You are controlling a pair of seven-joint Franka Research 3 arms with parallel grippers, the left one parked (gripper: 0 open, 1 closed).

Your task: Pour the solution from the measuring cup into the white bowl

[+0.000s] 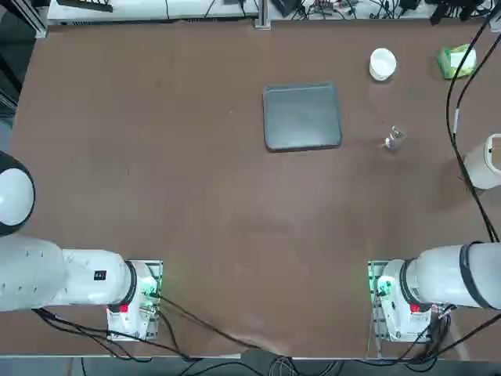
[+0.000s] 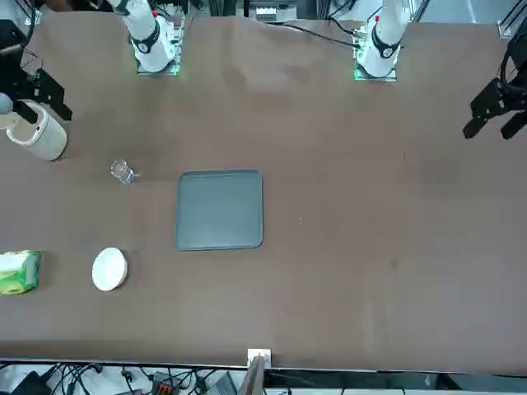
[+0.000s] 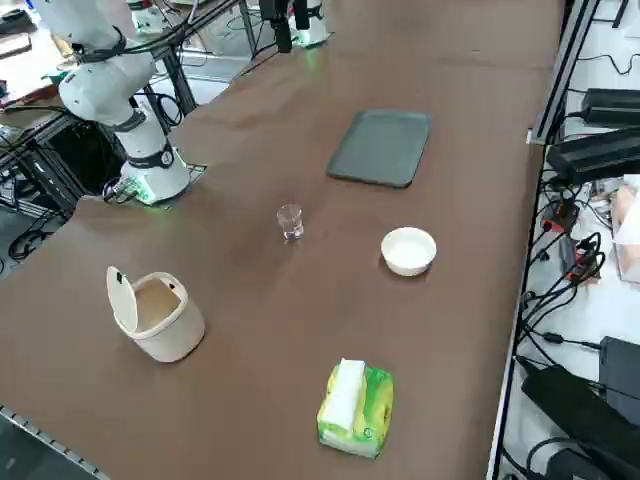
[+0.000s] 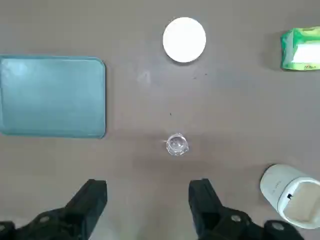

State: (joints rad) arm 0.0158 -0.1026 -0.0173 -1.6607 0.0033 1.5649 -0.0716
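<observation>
Currently, status: nothing grasped; pour not begun.
Right gripper [image 4: 147, 200]: fingers spread wide, empty, held high over the table, well apart from the cup. Seen clearly only in wrist view; front view shows a dark gripper at its left edge near the off-white container.
Measuring cup [image 4: 176, 144]: upright on bare table, betw. the right arm's side and the white bowl; grey tray to one side, not touching. Also at [image 1: 394, 139], [image 2: 122, 171], [image 3: 290, 221].
White bowl [image 4: 184, 39]: upright, well beyond the cup; also [image 1: 382, 63], [image 3: 409, 250].
Grey tray [image 1: 302, 116]: near table centre, nothing on it.
Step in hand (judged): approach & grasp the cup.
Doing it well: centre the fingers on the cup before descending; the glass is small & slick, so close gently, keep it level in carry, tilt only once over the bowl.
Risk: a finger may clip the rim & tip it.
View diffs: wrist view lines up cup & bowl ahead of the fingers; side view best shows cup height & the off-white container [image 3: 157, 315] open on top; top view hardly resolves the cup.
Other: green-white pack [image 3: 355, 407] off the route.
</observation>
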